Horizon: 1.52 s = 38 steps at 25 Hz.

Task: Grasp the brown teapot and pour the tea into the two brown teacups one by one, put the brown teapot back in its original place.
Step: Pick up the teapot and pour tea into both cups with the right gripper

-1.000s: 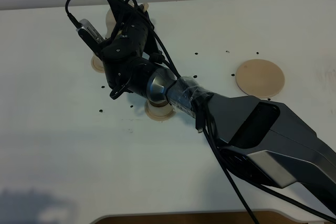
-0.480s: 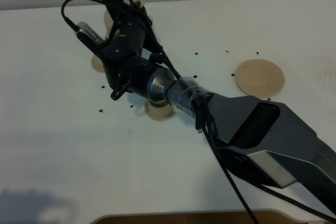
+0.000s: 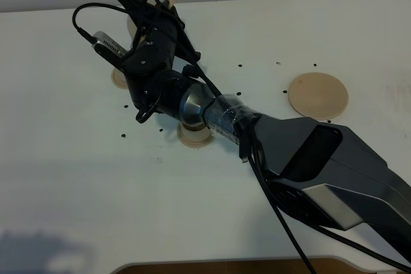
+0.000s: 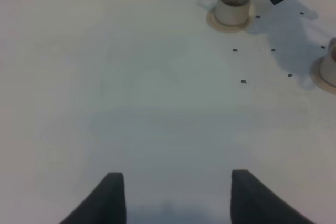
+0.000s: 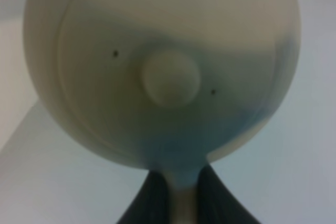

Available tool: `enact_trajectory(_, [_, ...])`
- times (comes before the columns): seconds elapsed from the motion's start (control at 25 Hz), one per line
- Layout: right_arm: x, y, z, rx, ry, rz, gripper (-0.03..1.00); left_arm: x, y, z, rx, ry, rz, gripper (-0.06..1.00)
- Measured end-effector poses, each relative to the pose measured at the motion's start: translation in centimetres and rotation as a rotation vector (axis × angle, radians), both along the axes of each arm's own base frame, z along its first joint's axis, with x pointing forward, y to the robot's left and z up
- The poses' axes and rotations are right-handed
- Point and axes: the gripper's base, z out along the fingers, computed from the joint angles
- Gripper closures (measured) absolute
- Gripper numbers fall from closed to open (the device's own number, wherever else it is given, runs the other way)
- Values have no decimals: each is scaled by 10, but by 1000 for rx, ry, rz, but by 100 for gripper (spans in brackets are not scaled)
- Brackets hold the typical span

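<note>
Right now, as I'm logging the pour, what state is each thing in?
Squat beige clay teapot: lid on, lifted, clamped by the handle.
Right hand: shut on the teapot handle.
Left hand: open, empty.
Small beige clay teacup by the teapot: upright on its saucer; fill unclear.
Second beige teacup: upright on its saucer, partly out of frame.
Wide flat beige disc saucer: bare.
</note>
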Motion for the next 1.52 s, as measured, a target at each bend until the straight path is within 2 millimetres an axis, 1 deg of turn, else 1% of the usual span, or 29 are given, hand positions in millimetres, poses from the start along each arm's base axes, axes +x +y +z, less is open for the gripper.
enact_trajectory(0.6, [1, 1, 2, -19, -19, 17, 85, 0, 0, 0, -1, 0, 1, 46])
enact_trajectory(0.96, [-2, 1, -6, 130, 63, -34, 85, 0, 0, 0, -1, 0, 1, 46])
enact_trajectory(1.12, [-5, -1, -5, 208, 122, -85, 85, 0, 0, 0, -1, 0, 1, 46])
enact_trajectory(1.2, [-7, -3, -1, 240, 145, -112, 85, 0, 0, 0, -1, 0, 1, 46])
enact_trajectory(1.32, [-9, -5, 12, 295, 161, -146, 85, 0, 0, 0, -1, 0, 1, 46])
enact_trajectory(1.52, [-16, -12, 43, 464, 203, -255, 85, 0, 0, 0, -1, 0, 1, 46])
